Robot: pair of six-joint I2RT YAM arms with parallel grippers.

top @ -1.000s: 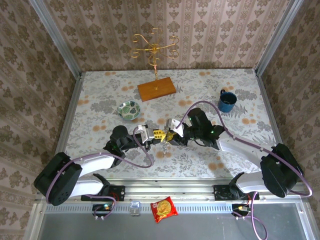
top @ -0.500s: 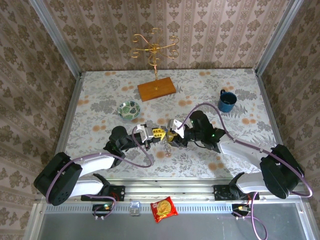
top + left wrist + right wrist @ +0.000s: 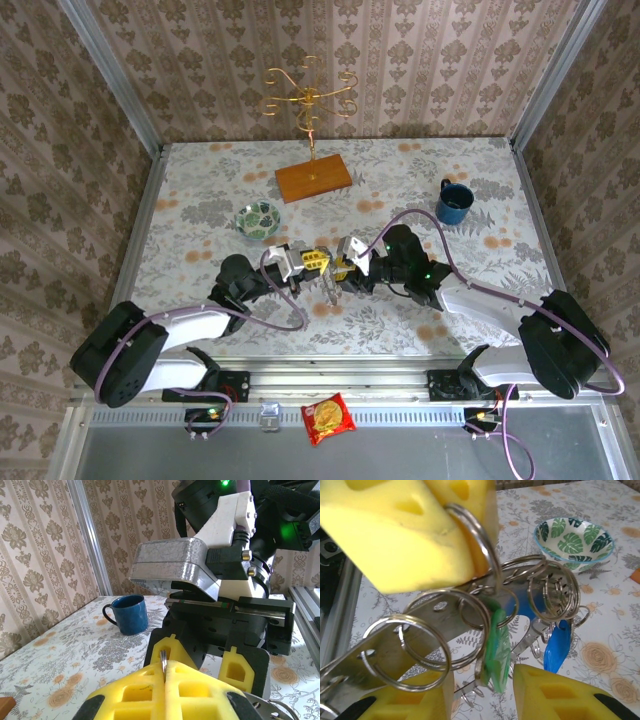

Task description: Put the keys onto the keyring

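Two keys (image 3: 497,650) partly hidden behind keyring (image 3: 487,542).

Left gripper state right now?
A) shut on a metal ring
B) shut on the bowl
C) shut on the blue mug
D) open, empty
A: in the left wrist view the left gripper has its jaws pressed together, with the thin edge of the metal ring pinched between them.
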